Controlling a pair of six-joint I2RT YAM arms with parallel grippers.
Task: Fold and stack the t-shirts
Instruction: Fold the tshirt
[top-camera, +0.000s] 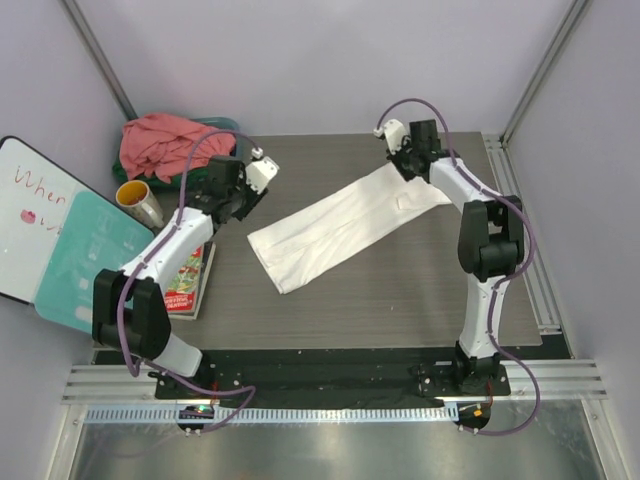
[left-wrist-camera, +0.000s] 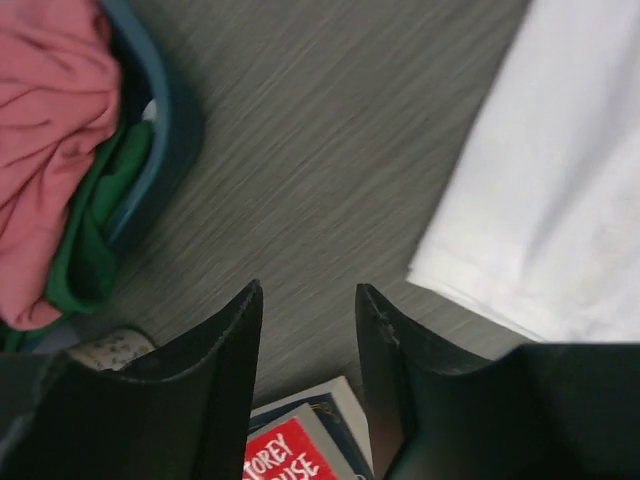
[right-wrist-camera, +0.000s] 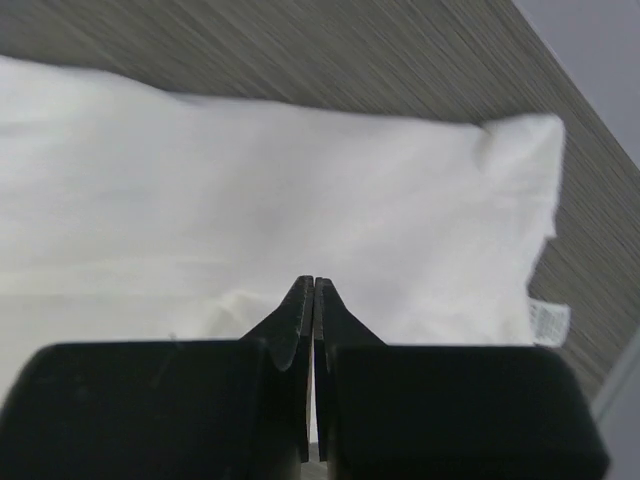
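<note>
The white t-shirt (top-camera: 340, 225) lies on the table as a long folded strip, running diagonally from near left to far right. My right gripper (top-camera: 403, 160) hangs shut just over its far right end; in the right wrist view the jaws (right-wrist-camera: 314, 280) are pressed together above the flat cloth (right-wrist-camera: 300, 190). My left gripper (top-camera: 243, 203) is open and empty over bare table, left of the shirt's near end (left-wrist-camera: 560, 200); its jaws (left-wrist-camera: 308, 290) stand apart. The salmon-pink shirt (top-camera: 160, 140) and the dark green shirt (left-wrist-camera: 90, 230) lie bunched in the teal basin (left-wrist-camera: 170, 130).
The basin (top-camera: 222, 125) stands at the far left corner. A stack of books (top-camera: 185, 280) lies by the left edge, also under the left gripper (left-wrist-camera: 300, 450). A patterned cup (top-camera: 140, 200), a whiteboard (top-camera: 35, 210) and a teal board (top-camera: 90, 260) are left of the table.
</note>
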